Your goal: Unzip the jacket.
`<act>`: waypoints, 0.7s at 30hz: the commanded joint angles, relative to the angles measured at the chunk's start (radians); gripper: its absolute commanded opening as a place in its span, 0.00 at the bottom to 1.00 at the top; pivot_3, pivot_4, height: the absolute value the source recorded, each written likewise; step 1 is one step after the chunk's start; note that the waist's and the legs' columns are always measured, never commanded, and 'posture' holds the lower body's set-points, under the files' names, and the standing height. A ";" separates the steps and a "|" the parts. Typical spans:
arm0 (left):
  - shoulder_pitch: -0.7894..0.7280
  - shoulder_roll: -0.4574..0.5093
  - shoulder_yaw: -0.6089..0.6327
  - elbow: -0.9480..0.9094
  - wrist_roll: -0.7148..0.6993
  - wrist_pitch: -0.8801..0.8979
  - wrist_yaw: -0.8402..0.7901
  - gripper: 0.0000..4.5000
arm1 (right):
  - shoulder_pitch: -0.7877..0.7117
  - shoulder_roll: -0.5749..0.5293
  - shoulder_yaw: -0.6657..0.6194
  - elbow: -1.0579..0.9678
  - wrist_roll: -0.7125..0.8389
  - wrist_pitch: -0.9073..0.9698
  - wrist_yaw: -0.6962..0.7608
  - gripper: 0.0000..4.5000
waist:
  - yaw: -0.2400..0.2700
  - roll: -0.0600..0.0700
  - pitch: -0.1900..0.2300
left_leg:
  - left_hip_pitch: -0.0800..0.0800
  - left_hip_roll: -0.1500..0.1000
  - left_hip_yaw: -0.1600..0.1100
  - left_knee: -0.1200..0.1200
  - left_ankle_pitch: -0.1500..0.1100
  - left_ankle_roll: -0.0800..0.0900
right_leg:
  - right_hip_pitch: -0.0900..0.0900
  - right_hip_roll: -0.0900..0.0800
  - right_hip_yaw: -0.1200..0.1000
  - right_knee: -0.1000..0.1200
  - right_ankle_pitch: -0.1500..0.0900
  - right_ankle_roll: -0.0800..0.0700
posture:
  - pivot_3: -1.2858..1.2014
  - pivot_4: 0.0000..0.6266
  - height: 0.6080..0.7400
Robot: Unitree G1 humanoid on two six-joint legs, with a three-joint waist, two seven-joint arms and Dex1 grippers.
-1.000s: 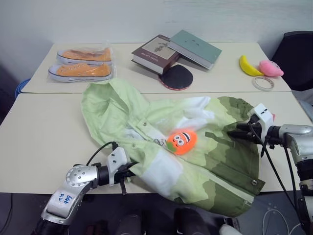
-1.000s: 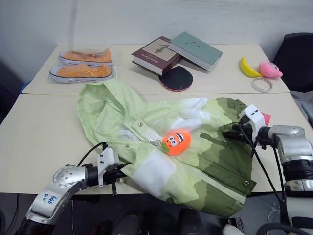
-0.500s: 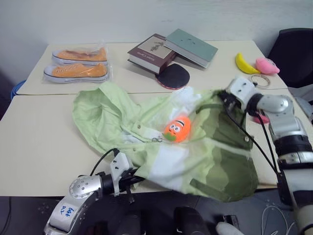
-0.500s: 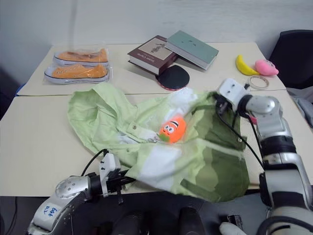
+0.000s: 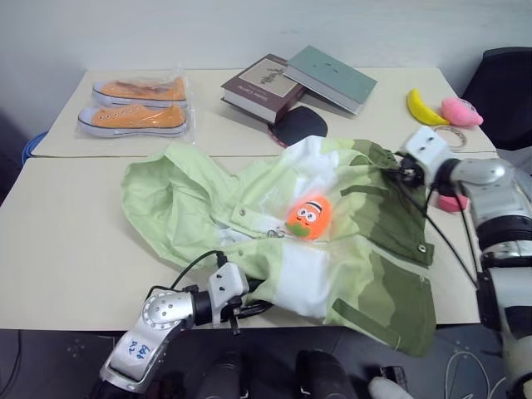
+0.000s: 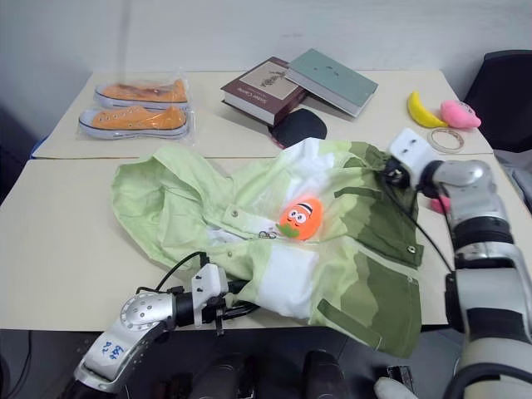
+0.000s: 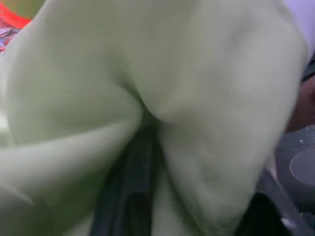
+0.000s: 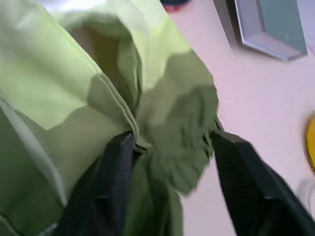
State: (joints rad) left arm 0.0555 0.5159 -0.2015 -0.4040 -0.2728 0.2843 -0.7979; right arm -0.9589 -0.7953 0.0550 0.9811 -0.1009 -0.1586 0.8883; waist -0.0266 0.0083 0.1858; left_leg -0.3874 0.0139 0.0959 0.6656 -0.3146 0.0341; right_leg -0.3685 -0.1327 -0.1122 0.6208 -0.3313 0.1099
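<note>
Jacket [image 5: 332, 241] spread over the table's [image 5: 58, 249] front edge; shoes [image 5: 133, 104] back left, books [image 5: 299, 79] behind it.

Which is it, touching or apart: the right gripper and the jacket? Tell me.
Touching. In the right wrist view the jacket's olive fabric lies bunched between the right gripper's spread black fingers, pressed against the one finger.

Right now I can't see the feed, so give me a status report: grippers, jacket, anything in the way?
Left gripper at the jacket's near hem. Right gripper open around its olive edge. Jacket spread on the table. Orange plush toy sitting on it.
</note>
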 commanded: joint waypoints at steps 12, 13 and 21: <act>-0.006 0.302 0.462 0.063 -0.376 0.058 -0.320 1.00 | 0.547 -0.131 -0.215 -0.823 0.466 0.111 0.401 1.00 | 0.002 0.004 0.003 | 0.002 0.001 0.000 0.000 0.001 -0.002 | 0.000 0.001 0.000 0.001 0.000 0.000 | 0.52 0.24 1.00; -0.069 0.296 0.443 0.082 -0.385 0.068 -0.324 1.00 | 0.559 -0.107 -0.189 -0.882 0.471 0.135 0.386 1.00 | 0.003 0.003 0.004 | 0.002 0.000 0.000 0.000 0.001 -0.002 | 0.000 0.000 0.000 0.001 0.000 0.000 | 0.52 0.24 1.00; -0.510 0.182 0.163 0.319 -0.243 0.076 -0.384 1.00 | 0.458 0.063 0.035 -0.838 0.252 0.002 0.299 1.00 | 0.027 0.000 0.003 | -0.001 -0.004 0.001 0.001 0.002 -0.001 | -0.005 0.003 0.000 0.006 0.000 0.000 | 0.52 0.24 1.00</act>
State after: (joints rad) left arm -0.4269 0.7042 -0.0080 -0.1277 -0.5569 0.3863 -1.1686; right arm -0.4709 -0.7305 0.0783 0.1245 0.1972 -0.1020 1.1989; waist 0.0001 0.0084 0.1890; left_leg -0.3894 0.0090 0.0979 0.6666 -0.3126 0.0341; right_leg -0.3745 -0.1290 -0.1136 0.6273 -0.3310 0.1104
